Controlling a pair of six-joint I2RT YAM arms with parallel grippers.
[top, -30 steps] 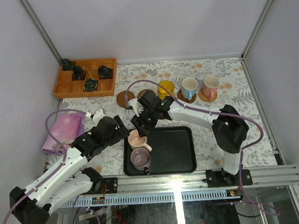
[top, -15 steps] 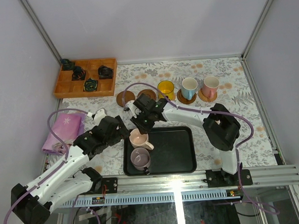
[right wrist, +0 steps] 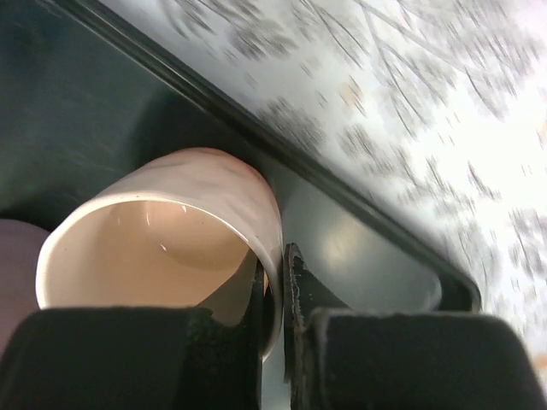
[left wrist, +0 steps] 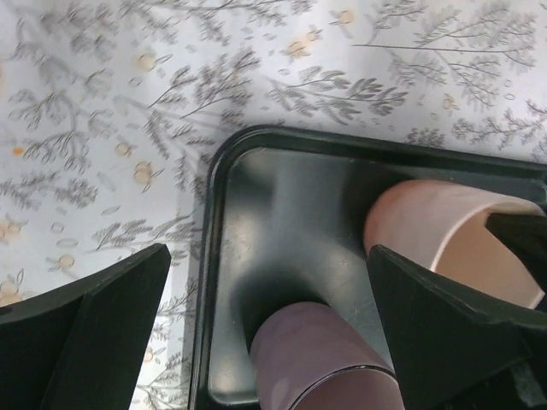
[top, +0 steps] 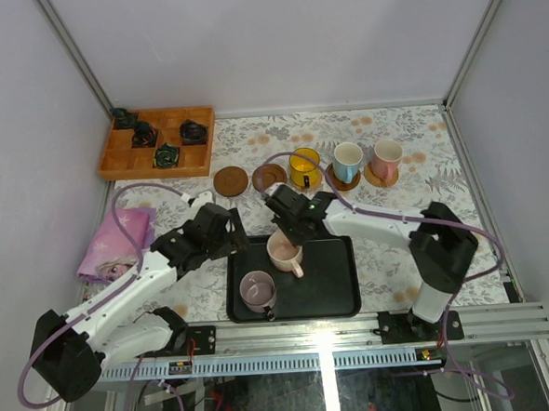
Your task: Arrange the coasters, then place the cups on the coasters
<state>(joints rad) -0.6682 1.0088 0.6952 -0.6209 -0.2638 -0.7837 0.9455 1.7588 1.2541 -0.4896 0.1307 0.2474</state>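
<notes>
Starting at the upper left of the overhead view, a wooden box (top: 156, 174) is seen on the table (top: 442, 204), with small black objects (top: 167, 156) in its compartments. Below it, at the left edge, a pink cloth (top: 118, 238) is lying.

Next comes the left gripper (top: 228, 236), hanging over the upper left corner of the black tray (top: 330, 277). From its wrist camera the left gripper (left wrist: 269, 256) is shown wide open, holding nothing, with the corner of the tray between its fingers.

In the tray's lower left the mauve cup (top: 258, 288) is standing upright, its rim seen at the bottom of the left wrist view (left wrist: 320, 354).

Above the tray, two empty coasters (top: 230, 181) (top: 269, 177) are laid side by side on the table.

Now the pale pink cup (top: 285, 252): it is at the tray's upper edge, right of the mauve one, and its rim is pinched by the right gripper (top: 286, 235). In the right wrist view the right gripper (right wrist: 273, 286) is closed on the cup's wall (right wrist: 171, 231), one finger inside, one outside. Whether its base is touching the tray cannot be told.

Further right, the yellow cup (top: 304, 166), the white cup with the blue handle (top: 348, 161) and the pinkish cup (top: 386, 159) are lined up, each set on one of three further coasters (top: 334, 180).
</notes>
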